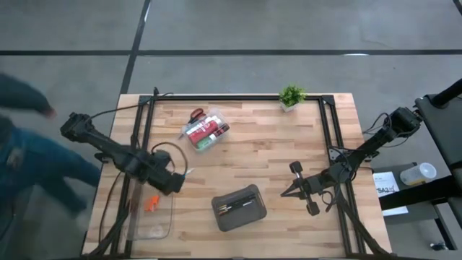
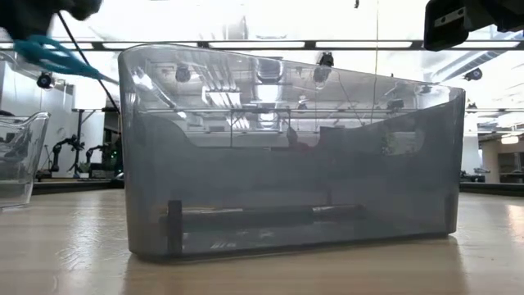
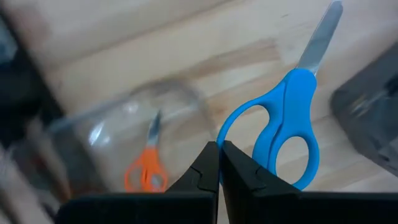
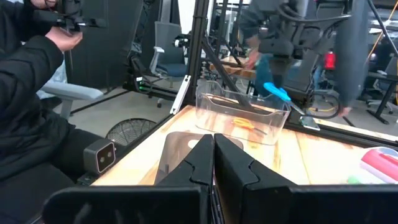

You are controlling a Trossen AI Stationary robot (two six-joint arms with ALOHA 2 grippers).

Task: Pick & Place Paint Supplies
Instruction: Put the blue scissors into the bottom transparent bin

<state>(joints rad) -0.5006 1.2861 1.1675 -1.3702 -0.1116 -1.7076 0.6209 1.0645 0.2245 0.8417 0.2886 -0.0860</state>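
Note:
My left gripper points down over the near-left clear box and is shut on blue-handled scissors. They also show in the low view and in the right wrist view. Orange-handled scissors lie on that box's floor. A second clear box at the far middle holds paint tubes and red-handled scissors. Thin brushes lie in the dark grey case. My right gripper is shut on nothing and points level from the right. My left gripper pinches the rim of one blue handle loop between its two fingers, coming from above and pointing down. The scissors are lifted clear above the clear box and slant, with the blades pointing away from the fingers.
A small potted plant stands at the far edge. A black frame runs along the table's far and side edges. A person in dark clothes stands off the table's left side. Bare wood lies between the case and the far clear box.

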